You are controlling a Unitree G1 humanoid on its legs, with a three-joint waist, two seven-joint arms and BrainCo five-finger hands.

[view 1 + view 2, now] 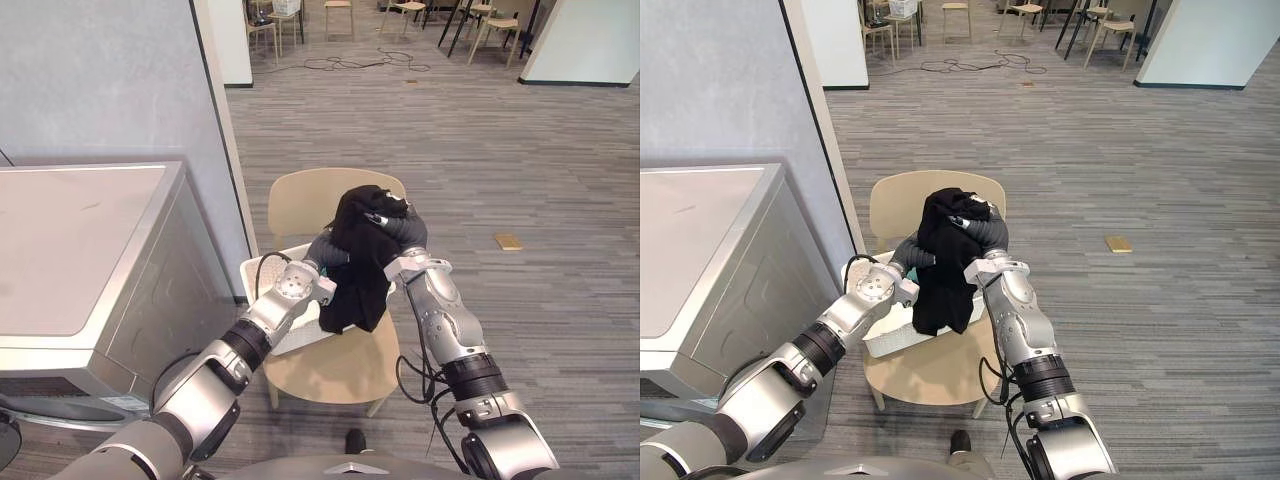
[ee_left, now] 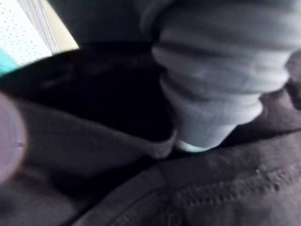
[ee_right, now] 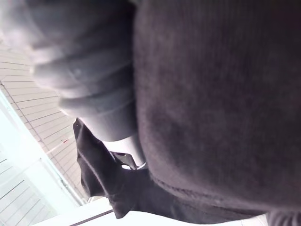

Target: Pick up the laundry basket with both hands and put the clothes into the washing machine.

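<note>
A black garment (image 1: 358,265) hangs above the white laundry basket (image 1: 262,268), which rests on a beige chair (image 1: 335,372). My right hand (image 1: 400,228) is at the garment's top with fingers curled over the cloth. From the other side my left hand (image 1: 326,250) reaches into the garment, its fingers hidden by cloth. The left wrist view has dark cloth (image 2: 221,188), the basket's perforated wall (image 2: 23,33) and a bit of teal cloth (image 2: 3,66) inside it. Dark cloth (image 3: 216,94) covers the right hand in its wrist view. The silver washing machine (image 1: 80,250) stands to the left.
A grey partition wall (image 1: 110,80) rises behind the machine and beside the chair. Open grey floor (image 1: 540,160) lies to the right, with a small tan object (image 1: 508,241) on it. Chairs and stools (image 1: 400,10) stand far back.
</note>
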